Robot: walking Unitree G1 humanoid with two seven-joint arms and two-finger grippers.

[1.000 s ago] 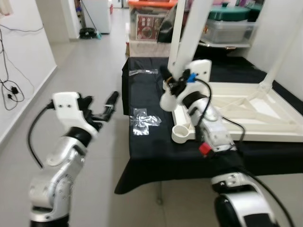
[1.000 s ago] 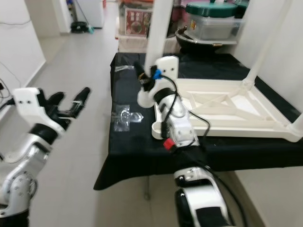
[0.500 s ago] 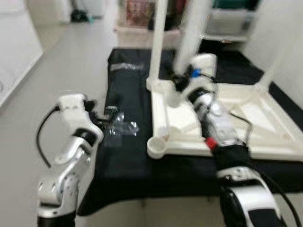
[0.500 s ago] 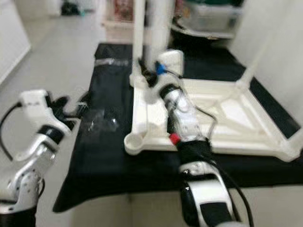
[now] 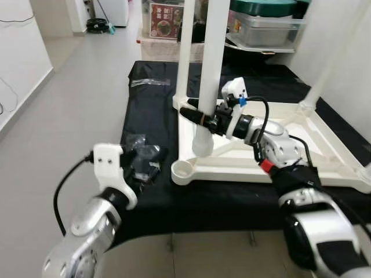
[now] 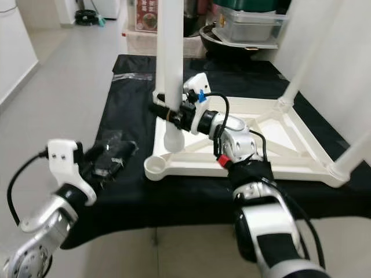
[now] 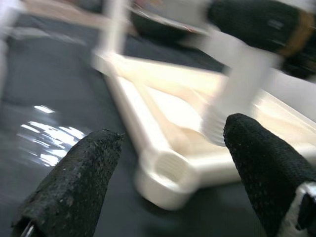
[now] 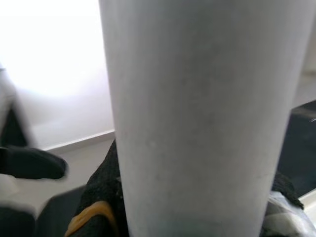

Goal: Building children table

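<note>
The white children's table (image 5: 278,168) lies upside down on a black cloth. Its near-left corner socket (image 5: 184,169) is empty. My right gripper (image 5: 200,119) is shut on a loose white leg (image 5: 211,58), held upright. The leg's lower end hangs just above the frame, a little behind that socket. In the right wrist view the leg (image 8: 197,113) stands between the black fingers (image 8: 101,192). My left gripper (image 5: 145,165) is open and empty over the cloth, left of the socket. In the left wrist view the socket (image 7: 165,173) lies between its fingers (image 7: 74,182).
Fitted legs stand at the far-left corner (image 5: 185,52) and the far-right corner (image 5: 330,63). Pieces of clear tape lie by my left gripper, and a plastic strip (image 5: 152,82) lies farther back. Storage boxes (image 5: 264,26) stand behind. Open floor (image 5: 69,104) lies left.
The camera has shifted. My right gripper has brought the leg forward toward the near-left corner. My left gripper has come in from beside the table to over the cloth by the socket.
</note>
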